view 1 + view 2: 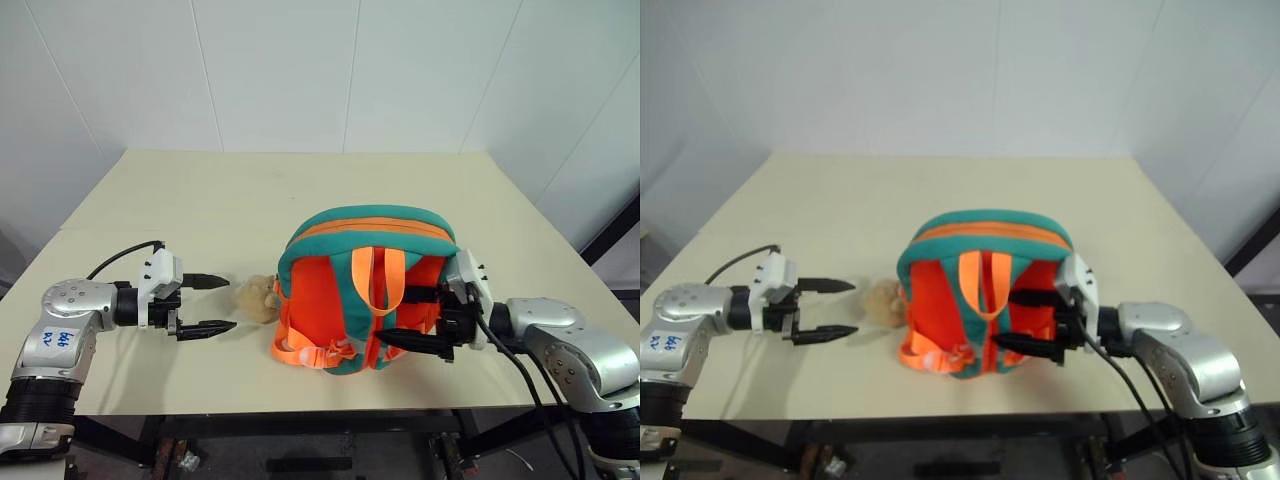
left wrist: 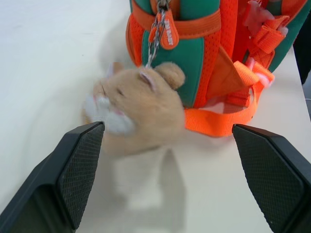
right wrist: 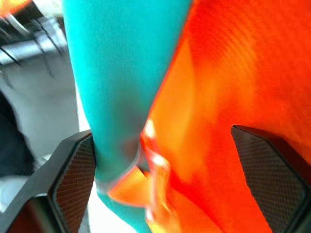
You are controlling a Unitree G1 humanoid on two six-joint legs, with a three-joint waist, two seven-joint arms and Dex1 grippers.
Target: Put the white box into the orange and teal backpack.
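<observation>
Near the front edge of the cream table (image 1: 300,180) stands the orange and teal backpack (image 1: 365,285), upright, straps facing the camera. At its left side lies a tan plush toy (image 1: 255,297), chained to it. Just left of the toy, the left gripper (image 1: 208,305) is spread wide and empty. At the backpack's right side, the right gripper (image 1: 412,318) gapes too, its fingers against the fabric, clamping nothing.
</observation>
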